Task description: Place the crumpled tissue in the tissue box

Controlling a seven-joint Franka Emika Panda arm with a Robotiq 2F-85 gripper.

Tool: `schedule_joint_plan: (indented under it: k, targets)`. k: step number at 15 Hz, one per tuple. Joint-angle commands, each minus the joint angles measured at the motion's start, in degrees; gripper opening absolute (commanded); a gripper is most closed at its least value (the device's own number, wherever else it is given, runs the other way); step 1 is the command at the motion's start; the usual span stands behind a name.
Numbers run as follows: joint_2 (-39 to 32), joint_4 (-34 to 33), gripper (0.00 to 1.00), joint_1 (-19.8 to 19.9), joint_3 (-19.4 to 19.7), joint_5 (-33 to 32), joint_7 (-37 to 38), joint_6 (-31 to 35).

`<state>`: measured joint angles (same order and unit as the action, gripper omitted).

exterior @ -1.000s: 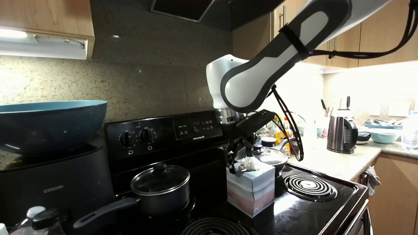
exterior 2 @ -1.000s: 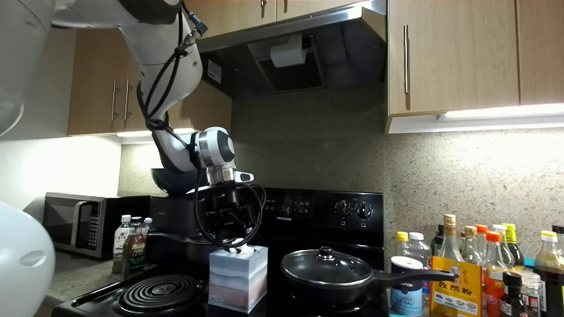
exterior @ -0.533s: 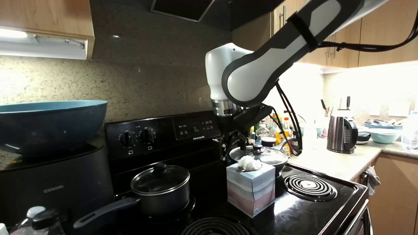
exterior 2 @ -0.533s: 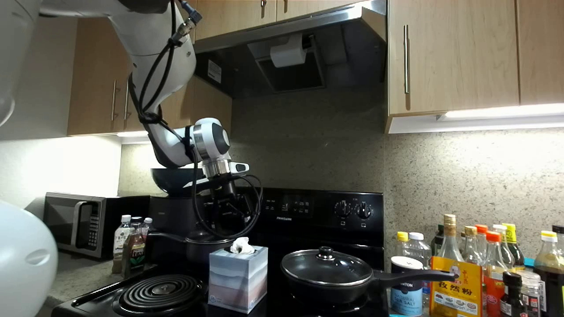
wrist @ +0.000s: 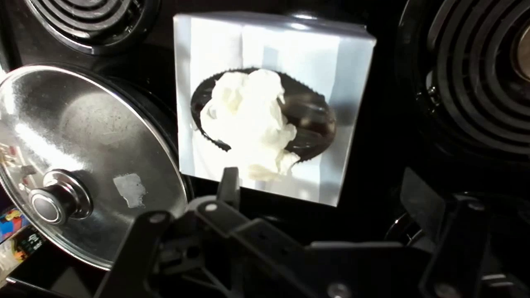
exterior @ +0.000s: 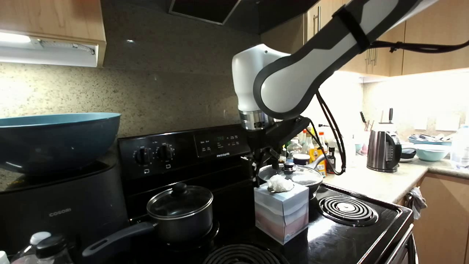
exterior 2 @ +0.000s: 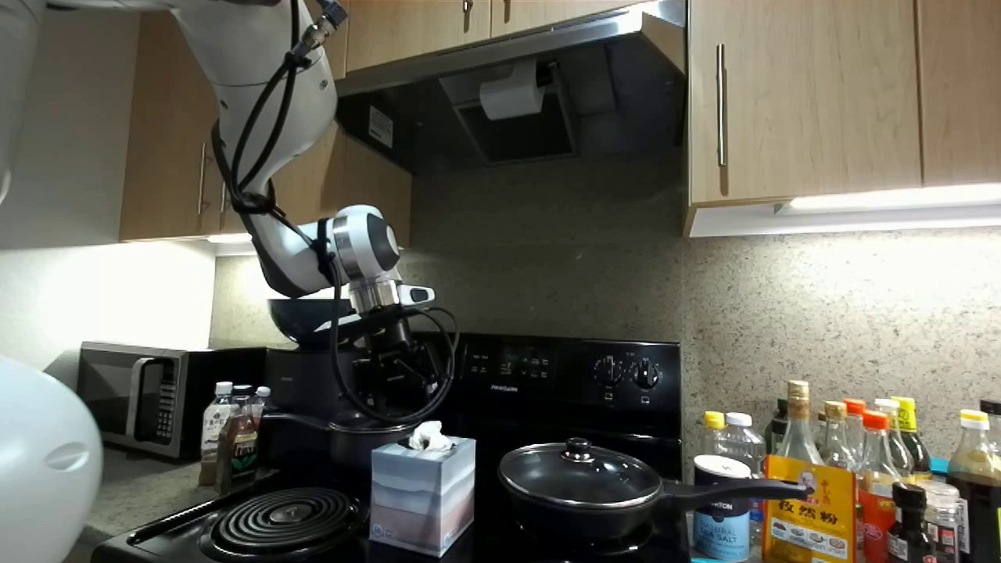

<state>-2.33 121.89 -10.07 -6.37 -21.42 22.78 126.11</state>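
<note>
The crumpled tissue [exterior: 280, 183] is a white wad resting at the oval opening on top of the tissue box [exterior: 281, 217]. Both also show in an exterior view, the tissue [exterior 2: 429, 436] on the pale blue box [exterior 2: 422, 496]. In the wrist view the tissue [wrist: 248, 116] covers the left and middle of the opening. A bit of it lies over the rim on the gripper's side, on the box's top [wrist: 314, 54]. My gripper [wrist: 324, 188] is open and empty, its fingers wide apart, above and beside the box. It also shows in both exterior views [exterior: 264, 170] [exterior 2: 403, 383].
A lidded pan [exterior 2: 579, 489] stands beside the box; its glass lid [wrist: 103, 136] is close in the wrist view. A black lidded pot [exterior: 185, 220] stands on another burner. The stove's back panel [exterior: 220, 146] rises behind. Bottles [exterior 2: 799, 426] stand on the counter.
My gripper has risen off the box top and drawn back from the tissue. The tissue, partly hidden by the gripper a second ago, now shows fully on the box. The box has not moved.
</note>
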Motion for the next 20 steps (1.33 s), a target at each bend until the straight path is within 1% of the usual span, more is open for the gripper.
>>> schedule_joint_plan:
  k: [1, 5, 10, 18, 20]
  targets:
    - [1.01, 1.99, 1.00, 0.36, -0.47, -0.19, 0.85, -0.82]
    - [-1.56, 0.82, 1.00, 0.63, -0.21, 0.07, -0.62, -0.33]
    - [-3.39, 0.41, 1.00, 0.50, 0.09, 1.26, -0.69, -1.09]
    - [-7.65, -0.81, 1.00, 0.50, 1.09, 1.26, -0.80, -4.93]
    - [-9.68, -1.62, 1.00, 0.77, 1.64, 1.04, -1.96, -4.09]
